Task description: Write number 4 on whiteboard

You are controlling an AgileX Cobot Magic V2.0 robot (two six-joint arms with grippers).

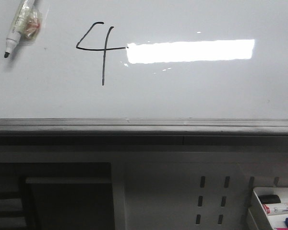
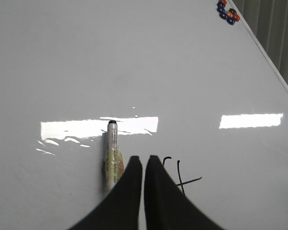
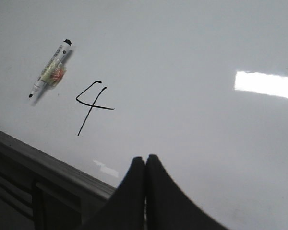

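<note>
The whiteboard point(image 1: 182, 96) is glossy white with a grey lower rim and a bright glare bar. A thin black number 4 point(image 1: 98, 48) is drawn on it, left of the glare. It also shows in the right wrist view point(image 3: 92, 103) and partly behind the fingers in the left wrist view point(image 2: 180, 175). A white marker point(image 1: 19, 24) with a black tip lies on the board left of the 4, apart from both grippers. My left gripper point(image 2: 144, 158) is slightly open and empty, beside the marker point(image 2: 111, 153). My right gripper point(image 3: 145, 157) is shut and empty over the board.
Below the rim hangs a grey perforated panel point(image 1: 182, 191). A white tray point(image 1: 259, 201) at the lower right holds spare markers. Coloured magnets point(image 2: 228, 12) cluster at a far corner of the board. A dark opening point(image 1: 67, 196) lies under the rim at left.
</note>
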